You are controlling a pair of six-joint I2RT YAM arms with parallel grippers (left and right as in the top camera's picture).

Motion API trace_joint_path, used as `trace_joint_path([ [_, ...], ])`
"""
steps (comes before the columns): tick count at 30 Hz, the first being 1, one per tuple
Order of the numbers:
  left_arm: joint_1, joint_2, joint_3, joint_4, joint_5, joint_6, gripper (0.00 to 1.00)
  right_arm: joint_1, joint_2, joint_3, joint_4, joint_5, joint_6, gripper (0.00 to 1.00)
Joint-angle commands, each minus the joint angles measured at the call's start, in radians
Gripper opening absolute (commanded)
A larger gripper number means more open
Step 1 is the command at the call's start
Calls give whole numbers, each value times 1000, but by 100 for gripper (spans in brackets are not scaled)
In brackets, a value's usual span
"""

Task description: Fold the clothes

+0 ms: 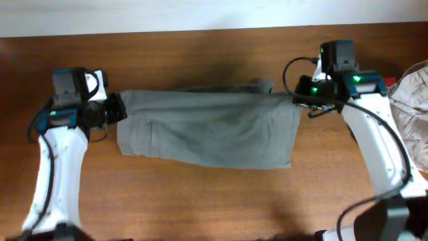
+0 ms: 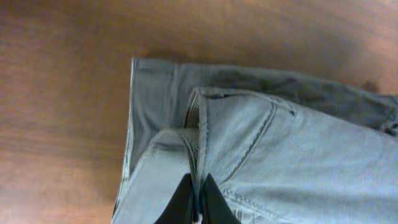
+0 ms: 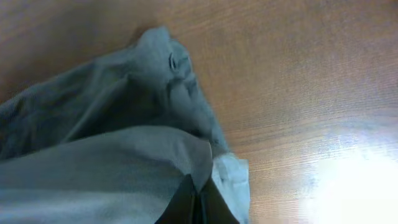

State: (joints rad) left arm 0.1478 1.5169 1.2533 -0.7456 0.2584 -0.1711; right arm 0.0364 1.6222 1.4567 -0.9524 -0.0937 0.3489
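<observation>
Okay, shorts (image 1: 210, 130) lie spread mid-table (image 1: 200, 201). Left gripper (image 1: 115, 108) pinches their 9 o'clock end, right gripper (image 1: 299, 100) clamps the 3 o'clock end. Best to carry both corners toward 12 o'clock together, level, fabric taut, edges matched.

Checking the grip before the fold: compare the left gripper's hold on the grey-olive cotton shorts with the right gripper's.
The left gripper pinches the stitched waistband end of the grey-olive cotton shorts, by a pocket seam; the right gripper pinches the plain opposite end. The left's fabric lies fairly flat; the right's is bunched and rumpled. Both are shut on the shorts, well above the brown wooden table.
</observation>
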Motion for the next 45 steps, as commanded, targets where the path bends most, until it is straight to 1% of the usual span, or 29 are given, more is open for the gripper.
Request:
trace_joint_path([
  [1, -10, 83, 18, 101, -15, 20, 9, -4, 59, 18, 97, 54, -58, 4],
  [3, -19, 126, 18, 158, -15, 20, 12, -4, 87, 18, 144, 57, -58, 4],
  [4, -24, 154, 18, 191, -15, 20, 19, -4, 108, 18, 180, 58, -58, 4],
  [5, -26, 163, 18, 200, -16, 20, 21, -4, 116, 18, 191, 57, -58, 4],
  [10, -28, 240, 18, 284, -19, 20, 22, -4, 177, 18, 279, 65, -66, 5],
  [11, -28, 248, 18, 304, -19, 20, 22, -4, 187, 18, 301, 69, -90, 11],
  [13, -28, 250, 19, 330, -19, 20, 27, -5, 194, 18, 330, 74, -156, 59],
  [14, -27, 248, 23, 331, -18, 20, 31, -6, 194, 18, 333, 87, -178, 71],
  [16, -27, 240, 38, 307, -13, 31, 34, -11, 185, 19, 319, 119, -192, 79],
  [18, -30, 225, 57, 262, 10, 61, 34, -24, 164, 19, 280, 120, -191, 80],
  [20, -37, 203, 63, 216, 71, 111, 34, -32, 129, 20, 204, 56, -187, 78],
  [21, -43, 193, 63, 192, 95, 133, 34, -32, 115, 20, 170, 18, -187, 76],
  [22, -57, 185, 63, 166, 118, 169, 33, -30, 103, 20, 136, -27, -187, 69],
  [23, -73, 184, 63, 153, 124, 204, 32, -27, 93, 20, 101, -82, -187, 64],
  [24, -88, 184, 63, 145, 124, 232, 29, -22, 90, 20, 72, -121, -185, 61],
  [25, -115, 186, 62, 142, 123, 286, 24, -10, 90, 20, 37, -180, -167, 53],
  [26, -146, 189, 61, 146, 123, 339, 21, 8, 98, 17, 16, -233, -149, 38],
  [27, -179, 191, 61, 155, 122, 391, 18, 24, 102, 17, 12, -254, -150, 27],
  [28, -200, 195, 61, 166, 118, 420, 17, 44, 109, 17, 13, -269, -149, 18],
  [29, -229, 203, 61, 188, 109, 445, 16, 66, 119, 17, 18, -269, -133, 12],
  [30, -250, 212, 61, 211, 91, 458, 15, 91, 130, 17, 26, -263, -104, 8],
  [33, -307, 269, 61, 274, 11, 457, 13, 149, 174, 17, 57, -261, -43, 8],
  [37, -343, 391, 61, 309, -6, 456, 8, 217, 283, 17, 130, -262, 10, 7],
  [39, -341, 441, 61, 314, -34, 447, 4, 232, 337, 17, 156, -259, 12, 4],
  [40, -336, 460, 61, 314, -68, 427, 2, 234, 361, 17, 162, -254, 12, 4],
  [42, -325, 485, 61, 310, -166, 362, 0, 234, 400, 17, 165, -230, 13, 4],
  [43, -315, 496, 61, 307, -250, 296, 1, 232, 418, 17, 164, -211, 13, 4],
  [45, -292, 505, 61, 306, -330, 216, 0, 230, 451, 17, 163, -183, 13, 4],
])
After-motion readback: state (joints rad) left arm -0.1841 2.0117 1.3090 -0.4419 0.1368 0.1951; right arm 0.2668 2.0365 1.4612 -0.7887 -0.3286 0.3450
